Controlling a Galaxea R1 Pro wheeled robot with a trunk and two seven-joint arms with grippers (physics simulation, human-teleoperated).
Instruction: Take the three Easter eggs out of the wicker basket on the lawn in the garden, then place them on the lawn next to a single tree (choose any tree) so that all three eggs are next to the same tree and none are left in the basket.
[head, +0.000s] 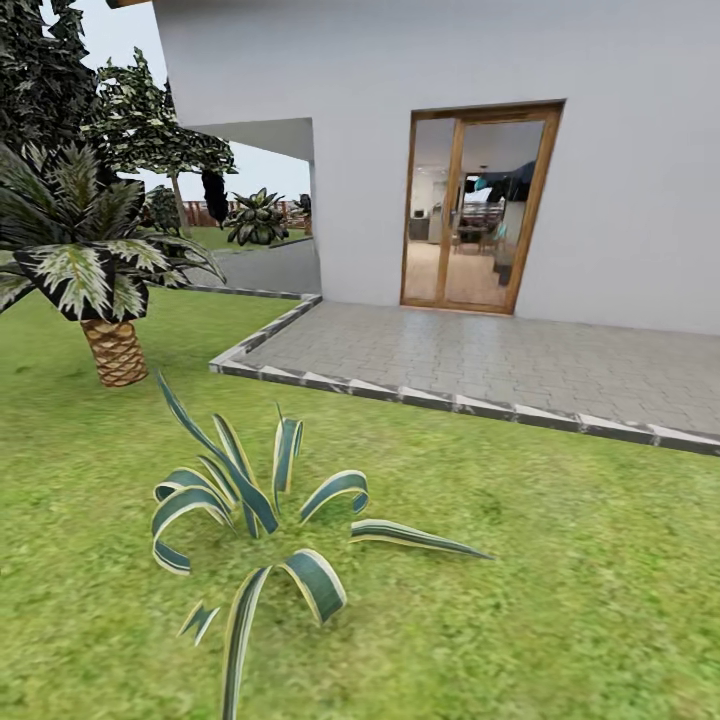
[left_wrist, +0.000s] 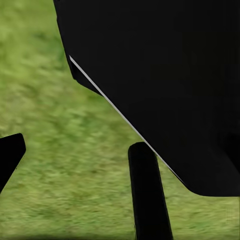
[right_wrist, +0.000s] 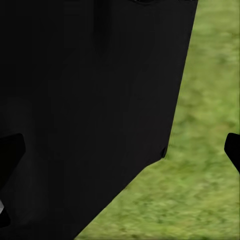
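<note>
both grippers hang over grass with their fingers spread and nothing between them: the left gripper (left_wrist: 75, 170) shows two dark fingers set well apart above blurred green turf, with a big black part of the robot's body covering much of its wrist view, and the right gripper (right_wrist: 120, 150) likewise has its finger tips at opposite edges of its wrist view, a black bulk across most of it and a strip of grass beyond. from the head camera the lawn (head: 560, 560) spreads across the lower half. on it, at about 7 o'clock, sits a striped agave-like plant (head: 255, 530) with curling blue-green leaves edged in cream. at 9 o'clock stands a short palm (head: 95, 270) with a scaly brown stump. a paved patio (head: 480, 355) with a pale kerb runs from the middle toward 3 o'clock, touching the grass along its edge. behind it rises the white house (head: 620, 150), with a wood-framed glass door (head: 478, 210) at about 1 o'clock. dark trees (head: 60, 80) fill the 10 to 11 o'clock corner.
</note>
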